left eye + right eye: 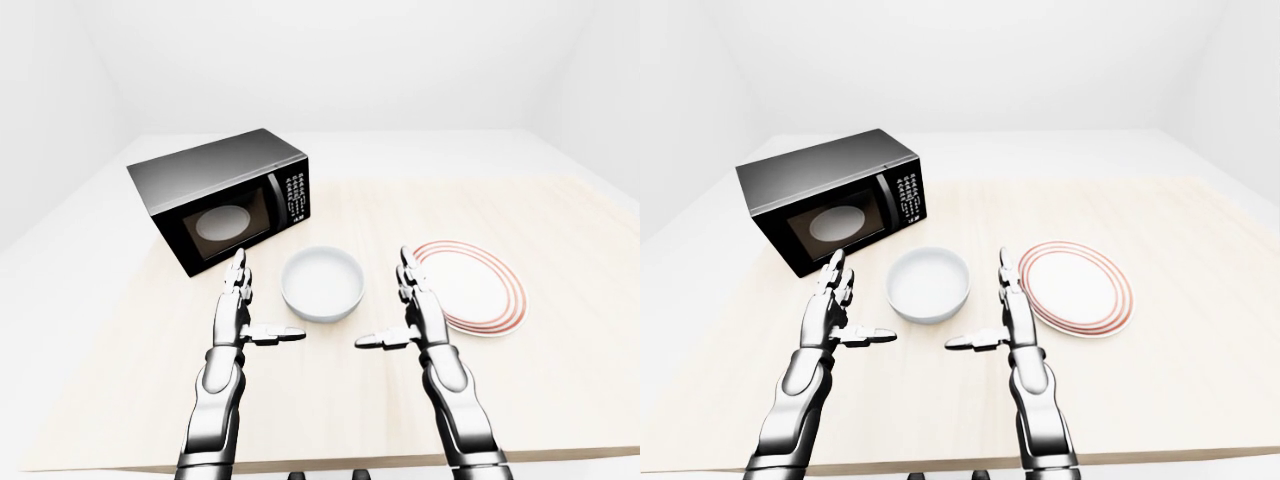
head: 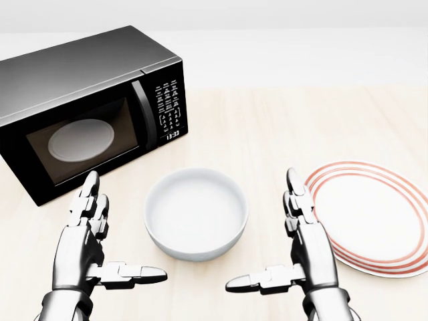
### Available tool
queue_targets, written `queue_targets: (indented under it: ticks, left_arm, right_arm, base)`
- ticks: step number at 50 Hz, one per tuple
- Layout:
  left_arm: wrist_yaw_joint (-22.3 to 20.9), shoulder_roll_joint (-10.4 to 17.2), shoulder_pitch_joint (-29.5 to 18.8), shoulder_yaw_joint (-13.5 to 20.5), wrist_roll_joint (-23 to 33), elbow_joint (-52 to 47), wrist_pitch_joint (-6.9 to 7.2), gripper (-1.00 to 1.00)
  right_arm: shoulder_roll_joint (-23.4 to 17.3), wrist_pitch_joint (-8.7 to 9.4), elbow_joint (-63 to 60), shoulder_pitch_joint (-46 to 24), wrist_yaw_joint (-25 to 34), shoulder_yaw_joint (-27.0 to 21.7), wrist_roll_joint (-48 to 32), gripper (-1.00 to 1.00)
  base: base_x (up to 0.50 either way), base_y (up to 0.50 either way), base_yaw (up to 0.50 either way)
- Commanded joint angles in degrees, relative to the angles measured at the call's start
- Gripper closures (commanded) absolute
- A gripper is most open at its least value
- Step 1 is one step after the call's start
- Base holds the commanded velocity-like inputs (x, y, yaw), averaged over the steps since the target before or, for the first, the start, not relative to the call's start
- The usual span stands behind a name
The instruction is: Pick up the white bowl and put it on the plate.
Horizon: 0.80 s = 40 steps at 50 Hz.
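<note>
The white bowl (image 2: 196,212) sits upright on the wooden bench (image 2: 267,127), just below the black microwave (image 2: 90,107) in the head view and to the left of the red-rimmed plate (image 2: 372,217), which lies flat and bare, near the bowl but not touching it. Both hands are open and hold nothing: the left hand (image 2: 90,251) stands to the left of the bowl and the right hand (image 2: 301,257) to its right, palms facing each other, fingers pointing up the view and thumbs turned inward, each clear of the bowl's wall. The step in hand looks like the moment before a right-handed grasp, with both hands still at rest. To do it well, the right hand should move to the bowl until the fingers reach its wall, then close gently so it does not push the bowl across the smooth bench toward the microwave or the plate. The wall is round and glossy, so a grip low under the rim, with the thumb tucked beneath or against the wall, seems safer than pinching the lip. The right hand stands between bowl and plate, so the lift should clear the plate's raised rim before carrying across.
</note>
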Motion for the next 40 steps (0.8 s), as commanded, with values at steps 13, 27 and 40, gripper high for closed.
queue_targets:
  ticks: [13, 27, 40]
  left_arm:
    - [0.0, 0.0, 0.0, 0.0, 0.0, 0.0, 0.0, -1.0]
    - [0.0, 0.0, 0.0, 0.0, 0.0, 0.0, 0.0, -1.0]
    - [0.0, 0.0, 0.0, 0.0, 0.0, 0.0, 0.0, -1.0]
  right_arm:
    - [-2.3, 1.13, -1.3, -2.9, -0.3, -0.1, -13.8, -1.0]
    - [-3.6, -0.15, 0.0, -4.3, 2.5, 0.5, -28.8, -1.0]
    - [-3.8, 0.49, -1.6, -6.2, 5.1, 0.9, -38.1, -1.0]
  base:
    - [0.0, 0.0, 0.0]
    - [0.0, 0.0, 0.0]
    - [0.0, 0.0, 0.0]
